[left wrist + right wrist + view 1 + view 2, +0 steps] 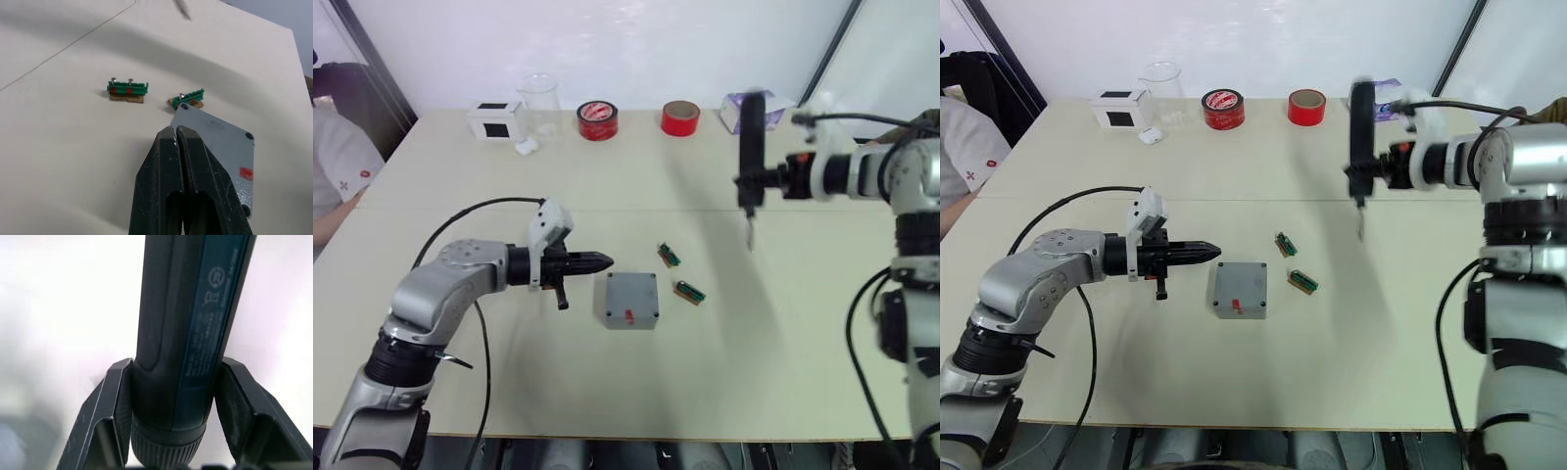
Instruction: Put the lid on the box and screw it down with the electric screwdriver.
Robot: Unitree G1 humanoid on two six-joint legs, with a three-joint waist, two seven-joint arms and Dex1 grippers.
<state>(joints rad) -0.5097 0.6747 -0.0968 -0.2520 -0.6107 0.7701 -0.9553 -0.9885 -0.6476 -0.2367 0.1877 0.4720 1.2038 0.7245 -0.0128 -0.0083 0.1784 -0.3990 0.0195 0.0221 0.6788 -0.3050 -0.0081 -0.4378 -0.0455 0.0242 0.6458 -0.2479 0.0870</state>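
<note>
- Left end effector [597, 261], black and two-fingered, lies nearest the head camera; its fingers are pressed together with nothing between them, tips pointing toward the grey enclosure and stopping just short of its edge.
- Small square grey box [629, 300] sits flat on the cream-coloured table [724, 362], near the middle of the surface, with the flat grey lid [220, 147] already seated on top. Dark screw holes show at the lid's corners, and a small red mark [628, 316] shows at the edge facing the robot.
- Two small green terminal-block connectors [669, 256] [690, 292] lie on the table just beyond the box, toward the robot's right, apart from each other; the nearer one rests close to a corner of the box.
- Right end effector [173, 421] is closed around the long dark blue-black cylindrical electric screwdriver [751, 147], one finger on each side of the barrel.
- Screwdriver is held upright above the table, thin metal bit [750, 233] pointing down, well apart from the box and to its right.
- Far edge of the table carries a white-and-black cube [494, 119], a clear glass beaker [539, 106], two red tape rolls [597, 120] [680, 118] and a small pale packet [741, 110].
- A person's white sleeve [337, 162] shows at the table's left side.
</note>
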